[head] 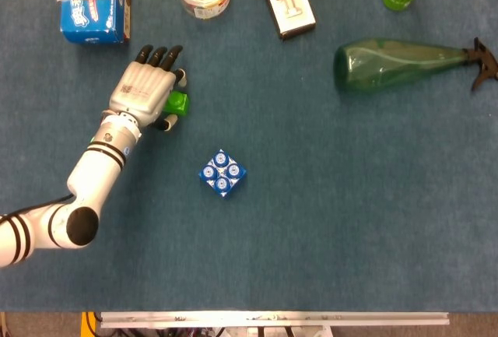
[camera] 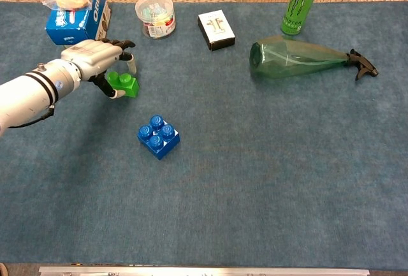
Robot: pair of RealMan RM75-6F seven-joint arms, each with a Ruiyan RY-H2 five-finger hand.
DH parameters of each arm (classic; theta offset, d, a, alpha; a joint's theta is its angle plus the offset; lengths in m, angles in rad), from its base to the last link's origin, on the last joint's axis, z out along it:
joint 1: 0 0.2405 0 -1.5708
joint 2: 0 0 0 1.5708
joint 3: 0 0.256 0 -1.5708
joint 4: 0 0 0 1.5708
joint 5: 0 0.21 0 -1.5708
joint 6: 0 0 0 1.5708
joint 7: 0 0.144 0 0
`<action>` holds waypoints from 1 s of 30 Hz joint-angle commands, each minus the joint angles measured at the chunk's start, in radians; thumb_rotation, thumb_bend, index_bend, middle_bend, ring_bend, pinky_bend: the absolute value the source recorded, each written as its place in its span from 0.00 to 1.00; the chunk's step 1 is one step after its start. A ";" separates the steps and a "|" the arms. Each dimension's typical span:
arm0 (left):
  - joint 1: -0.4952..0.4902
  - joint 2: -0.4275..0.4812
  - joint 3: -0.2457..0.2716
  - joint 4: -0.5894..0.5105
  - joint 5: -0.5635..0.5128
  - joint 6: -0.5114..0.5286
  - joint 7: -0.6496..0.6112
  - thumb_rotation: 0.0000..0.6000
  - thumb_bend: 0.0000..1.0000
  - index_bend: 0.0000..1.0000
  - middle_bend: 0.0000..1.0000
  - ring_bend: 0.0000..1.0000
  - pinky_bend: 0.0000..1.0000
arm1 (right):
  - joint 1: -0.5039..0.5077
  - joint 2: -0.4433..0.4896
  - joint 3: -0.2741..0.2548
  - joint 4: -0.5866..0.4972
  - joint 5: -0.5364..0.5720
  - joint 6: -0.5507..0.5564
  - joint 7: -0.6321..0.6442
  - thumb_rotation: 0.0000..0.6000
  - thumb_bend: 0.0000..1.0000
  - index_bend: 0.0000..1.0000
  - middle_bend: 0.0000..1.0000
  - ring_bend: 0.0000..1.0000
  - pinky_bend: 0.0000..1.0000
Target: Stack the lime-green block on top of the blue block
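The lime-green block (head: 178,103) (camera: 123,84) lies on the blue cloth at the left. My left hand (head: 145,90) (camera: 95,55) is over it from the left, its thumb against the block's near side and a finger curled down behind it, so it is closing on the block, which still rests on the cloth. The other fingers stretch out toward the back. The blue block (head: 222,173) (camera: 158,136) sits studs up, nearer and to the right, apart from the hand. My right hand shows in neither view.
A blue snack box (camera: 75,16) with a bag on top and a round tub (camera: 155,15) stand behind the hand. A white box (camera: 216,29), a green can (camera: 298,3) and a lying green spray bottle (camera: 303,58) are at the back right.
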 commanded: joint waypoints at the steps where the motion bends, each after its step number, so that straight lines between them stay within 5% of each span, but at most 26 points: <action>1: -0.015 -0.006 0.006 0.005 -0.028 0.009 0.011 1.00 0.27 0.31 0.00 0.00 0.01 | 0.000 0.000 0.000 0.000 0.000 0.000 0.000 1.00 0.53 0.49 0.37 0.31 0.49; 30: -0.058 -0.034 0.051 0.066 -0.111 0.037 0.013 1.00 0.28 0.48 0.00 0.00 0.01 | 0.001 0.000 -0.002 -0.001 -0.002 -0.002 -0.004 1.00 0.52 0.49 0.37 0.31 0.49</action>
